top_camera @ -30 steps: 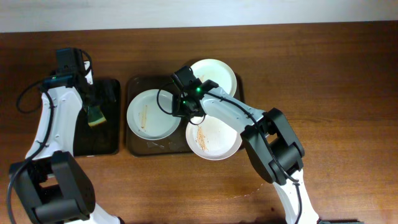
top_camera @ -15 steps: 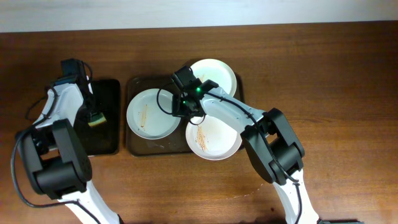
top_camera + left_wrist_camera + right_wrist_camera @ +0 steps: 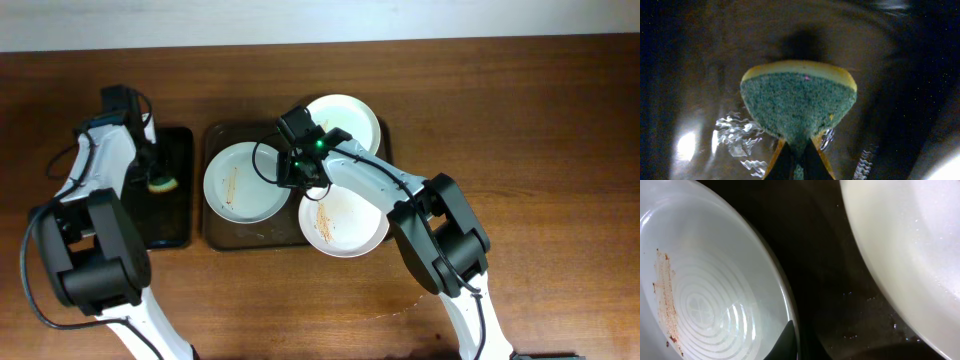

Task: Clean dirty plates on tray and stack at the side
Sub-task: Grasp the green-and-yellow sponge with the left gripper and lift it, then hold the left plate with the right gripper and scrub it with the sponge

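Observation:
Three white plates lie on the dark brown tray (image 3: 215, 236): a left plate (image 3: 238, 185) with an orange streak, a far plate (image 3: 348, 120), and a near plate (image 3: 345, 225) with streaks. My right gripper (image 3: 298, 176) is shut on the left plate's right rim. The right wrist view shows one dark finger (image 3: 785, 341) over that rim, the streaked plate (image 3: 705, 290) on the left, and another plate (image 3: 910, 245) on the right. My left gripper (image 3: 155, 172) is over the black tray, shut on a green and yellow sponge (image 3: 161, 184). The left wrist view shows the sponge (image 3: 797, 102) pinched at the gripper (image 3: 799, 154).
The narrow black tray (image 3: 170, 225) sits left of the brown tray, with wet glints on it (image 3: 735, 137). Bare brown tray (image 3: 827, 280) shows between the plates. Wooden tabletop (image 3: 540, 150) stretches to the right, and a pale wall edge runs along the far side.
My left gripper has closed from open onto the sponge in the black tray, shifting slightly toward it. The right gripper and the plates have not moved.

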`<state>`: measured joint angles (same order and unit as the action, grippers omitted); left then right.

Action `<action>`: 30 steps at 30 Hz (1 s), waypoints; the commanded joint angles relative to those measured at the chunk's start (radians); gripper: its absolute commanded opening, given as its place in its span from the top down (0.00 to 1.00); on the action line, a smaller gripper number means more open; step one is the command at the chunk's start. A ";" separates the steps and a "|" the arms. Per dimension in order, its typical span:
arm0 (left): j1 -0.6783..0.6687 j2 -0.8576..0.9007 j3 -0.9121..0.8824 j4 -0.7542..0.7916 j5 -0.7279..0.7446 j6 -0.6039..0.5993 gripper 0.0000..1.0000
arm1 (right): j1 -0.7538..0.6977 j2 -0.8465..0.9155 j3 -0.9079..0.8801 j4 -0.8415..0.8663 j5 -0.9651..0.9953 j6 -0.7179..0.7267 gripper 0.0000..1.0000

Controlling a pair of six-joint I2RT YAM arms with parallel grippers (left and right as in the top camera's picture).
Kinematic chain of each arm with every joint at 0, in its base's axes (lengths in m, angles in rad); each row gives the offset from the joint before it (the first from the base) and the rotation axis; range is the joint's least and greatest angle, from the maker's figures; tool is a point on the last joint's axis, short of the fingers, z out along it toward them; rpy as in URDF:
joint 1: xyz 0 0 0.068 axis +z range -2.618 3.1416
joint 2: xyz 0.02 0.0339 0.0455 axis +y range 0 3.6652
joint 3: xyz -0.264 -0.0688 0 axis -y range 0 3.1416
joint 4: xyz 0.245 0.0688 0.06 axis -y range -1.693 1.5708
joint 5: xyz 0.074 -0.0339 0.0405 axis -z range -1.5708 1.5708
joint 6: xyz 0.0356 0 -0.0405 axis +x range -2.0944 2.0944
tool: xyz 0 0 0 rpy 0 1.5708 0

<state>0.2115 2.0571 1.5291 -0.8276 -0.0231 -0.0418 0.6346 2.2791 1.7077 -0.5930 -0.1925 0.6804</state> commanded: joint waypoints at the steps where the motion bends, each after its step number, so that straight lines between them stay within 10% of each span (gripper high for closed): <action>1: -0.071 -0.060 0.049 -0.023 0.243 0.176 0.99 | -0.002 0.028 0.013 -0.001 -0.006 0.005 0.96; 24: -0.227 -0.056 -0.169 -0.085 0.140 0.000 0.99 | -0.028 0.028 0.013 -0.001 -0.059 0.006 0.96; 30: -0.244 -0.056 -0.169 0.152 0.156 -0.004 0.99 | -0.027 0.029 0.013 0.008 -0.063 0.006 0.96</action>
<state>-0.0204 2.0117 1.3712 -0.7654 0.1371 -0.0277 0.6113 2.2829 1.7077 -0.5915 -0.2409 0.6819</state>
